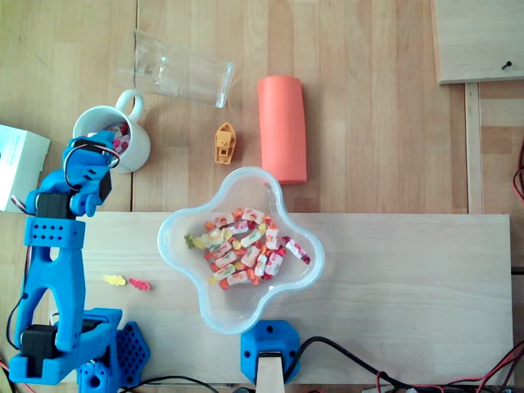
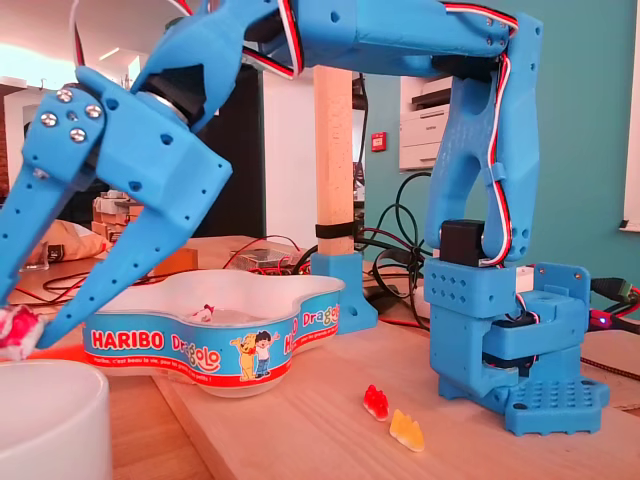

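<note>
Pink-white sweet (image 2: 12,332) in gripper (image 2: 20,328), just above white mug (image 2: 50,420) rim.

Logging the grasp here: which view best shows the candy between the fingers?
The fixed view: the wrapped candy sits pinched at the tips of the blue fingers, just above the white mug. In the overhead view the fingers cover it; other candies show in the mug.

Jaws over white mug (image 1: 137,151) w/ candy (image 1: 121,140).

wrapped candy (image 2: 14,330), pink and white, held just above white mug (image 1: 141,152); mug upright, far left, handle pointing far.
</note>
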Controlling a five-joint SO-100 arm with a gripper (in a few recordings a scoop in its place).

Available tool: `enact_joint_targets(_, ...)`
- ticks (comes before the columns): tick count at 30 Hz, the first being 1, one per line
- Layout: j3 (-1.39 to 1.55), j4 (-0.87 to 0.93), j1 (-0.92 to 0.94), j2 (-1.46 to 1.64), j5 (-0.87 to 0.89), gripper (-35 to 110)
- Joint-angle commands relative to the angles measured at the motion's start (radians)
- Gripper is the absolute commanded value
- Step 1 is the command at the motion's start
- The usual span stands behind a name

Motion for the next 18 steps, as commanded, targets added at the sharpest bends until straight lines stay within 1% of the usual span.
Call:
enact_joint_targets(1, -0.029, -0.003, 0.006, 0.028, 0.006, -2)
enact_joint_targets(8, -0.029, -0.003, 0.006, 0.031, 0.006, -1)
enact_joint_targets(18, -0.029, -0.003, 0.006, 0.032, 0.006, 15)
